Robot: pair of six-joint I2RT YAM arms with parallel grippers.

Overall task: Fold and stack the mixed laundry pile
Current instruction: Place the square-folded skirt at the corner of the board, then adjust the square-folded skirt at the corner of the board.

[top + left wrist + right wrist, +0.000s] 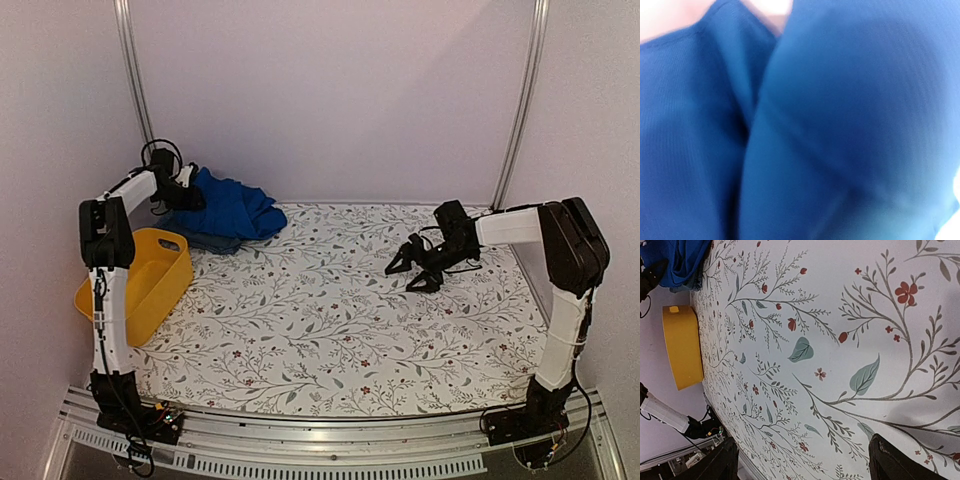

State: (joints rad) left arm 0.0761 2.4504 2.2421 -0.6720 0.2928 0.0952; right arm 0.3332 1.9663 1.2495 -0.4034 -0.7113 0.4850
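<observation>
The laundry pile [232, 212] lies at the back left of the table. A royal-blue piece [240, 205] is on top, and a duller blue piece [215, 243] shows under its front edge. My left gripper [186, 196] is pushed into the pile's left side, its jaws hidden by cloth. The left wrist view is filled with blurred blue cloth [840, 125]. My right gripper [412, 270] is open and empty, low over the table at the right. In the right wrist view its fingertips [890, 460] stand wide apart, and the pile [682, 260] shows at the top left.
A yellow plastic tub [150, 275] stands at the table's left edge, in front of the pile; it also shows in the right wrist view [682, 347]. The flower-patterned tablecloth [330, 320] covers the table. Walls close the back and both sides.
</observation>
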